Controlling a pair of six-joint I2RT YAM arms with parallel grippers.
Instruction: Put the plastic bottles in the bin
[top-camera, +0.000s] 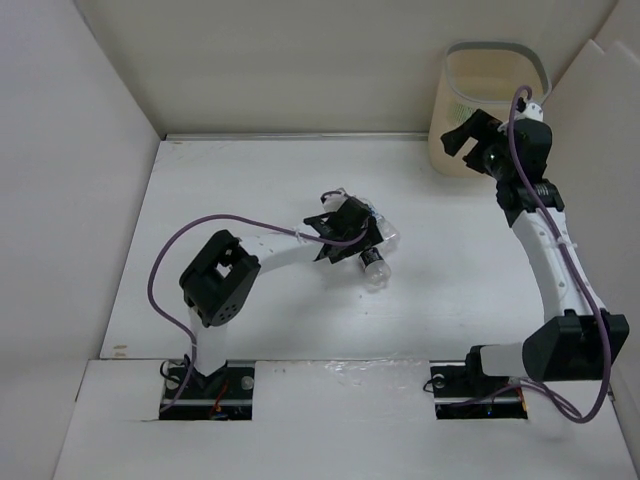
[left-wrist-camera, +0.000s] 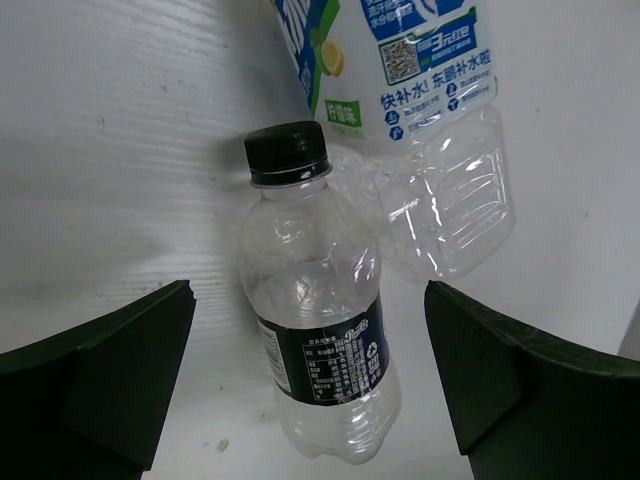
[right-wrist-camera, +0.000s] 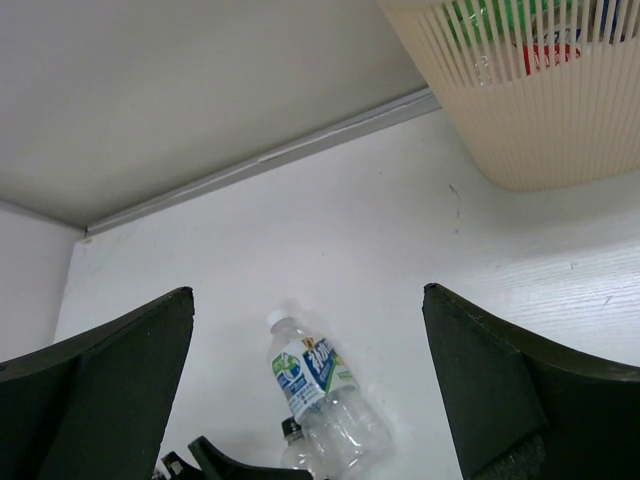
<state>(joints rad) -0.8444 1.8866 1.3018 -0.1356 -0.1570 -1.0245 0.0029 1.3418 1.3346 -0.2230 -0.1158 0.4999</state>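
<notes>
Two bottles (left-wrist-camera: 430, 150) lie on the tabletop (top-camera: 250, 180)
Left end effector (left-wrist-camera: 308, 330), wide open and empty, over the black-capped bottle (left-wrist-camera: 315, 300); right end effector (right-wrist-camera: 308, 320) likewise, beside the bin (top-camera: 490, 48).

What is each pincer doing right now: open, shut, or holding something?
Left pincer: open, empty, above the black-capped bottle.
Right pincer: open, empty, beside the bin.

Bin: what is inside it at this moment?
Through the bin slats, the right wrist view shows green, red and blue, probably bottles. Their number is hidden by the wall; from above, the right arm covers part of the opening.
</notes>
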